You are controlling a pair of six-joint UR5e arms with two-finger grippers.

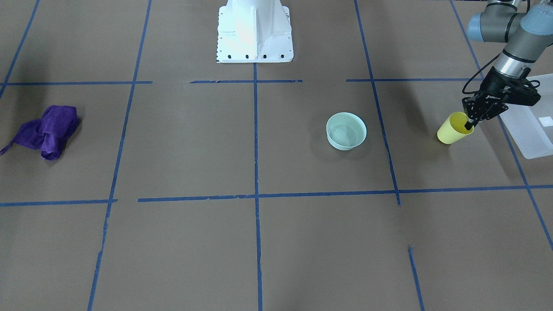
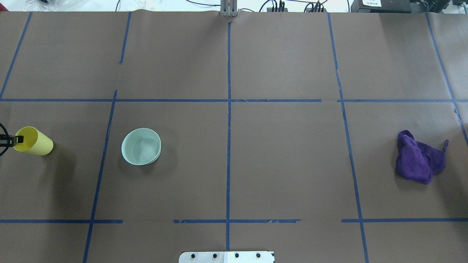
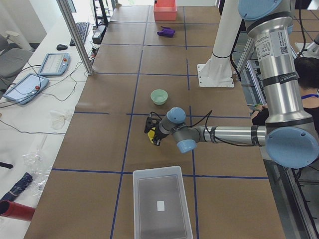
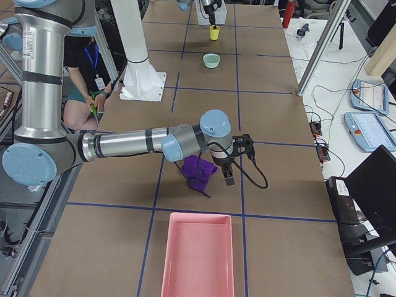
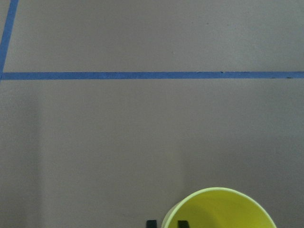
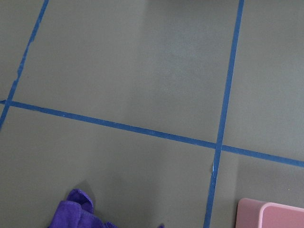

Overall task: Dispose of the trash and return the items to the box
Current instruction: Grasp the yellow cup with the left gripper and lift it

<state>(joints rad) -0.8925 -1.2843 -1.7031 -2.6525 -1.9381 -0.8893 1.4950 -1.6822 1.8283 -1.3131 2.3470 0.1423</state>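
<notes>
Yellow cup (image 5: 221, 209) rim fills the bottom of the left wrist view, mouth open to the camera. Left gripper (image 5: 166, 223) is clamped on the cup wall, one fingertip inside the rim and one outside. Front view agrees: cup tilted, mouth up toward the gripper, base pointing toward the mint bowl (image 1: 346, 131). Can't tell if the base touches the table (image 2: 285, 164); in the overhead view its shadow falls offset from it.

Cup is outside the frosted bin (image 1: 529, 125), just beside its short end wall. Bin sits at the table end on the robot's left, with a small white patch on its floor.

Mint bowl is upright, mouth up, on the table on the robot's left half. It is apart from the cup, with one line of blue tape (image 2: 228, 146) running between them, and outside the bin too.

Right side: right gripper (image 4: 228, 176) hangs just beside the purple rag (image 4: 198, 172). Its fingers are spread open. Rag is crumpled on the table, well apart from the bowl. Pink tray (image 4: 197, 253) sits at the table end on the robot's right, near the rag. Its corner and the rag's edge both show in the right wrist view. White robot base (image 1: 255, 32) stands at the middle of the table edge.
</notes>
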